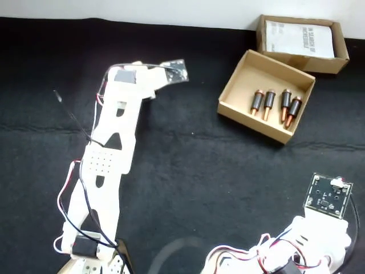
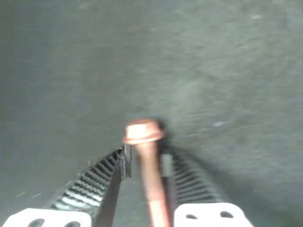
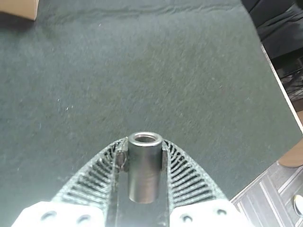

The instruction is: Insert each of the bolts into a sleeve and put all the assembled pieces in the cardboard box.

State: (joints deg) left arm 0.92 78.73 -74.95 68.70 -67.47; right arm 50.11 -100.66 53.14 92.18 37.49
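Copper-coloured and flange-headed, a bolt (image 2: pixel 145 163) lies between the closing left jaws. Its shank runs back between them and its head sticks out past their tips, on the dark cloth. In the high view the left arm (image 1: pixel 111 154) stretches far out over the black cloth (image 1: pixel 188 171) that covers the desk. Its end is well to the left of the cardboard box (image 1: pixel 242 77) and touches nothing there.

The right jaws are closed on a grey metal sleeve (image 3: pixel 144 168). The sleeve stands between their ribbed fingers (image 3: pixel 189 177) with its open bore facing outward. The right arm (image 1: pixel 311 237) is folded low at the near right corner of the desk, well apart from the box.

The cardboard box lies open near the far right of the cloth. Four assembled pieces (image 1: pixel 270 101) lie inside it side by side, each a dark sleeve with a copper bolt through it. Just behind it sits a second cardboard box (image 1: pixel 337 61) holding a printed sheet (image 1: pixel 299 39).
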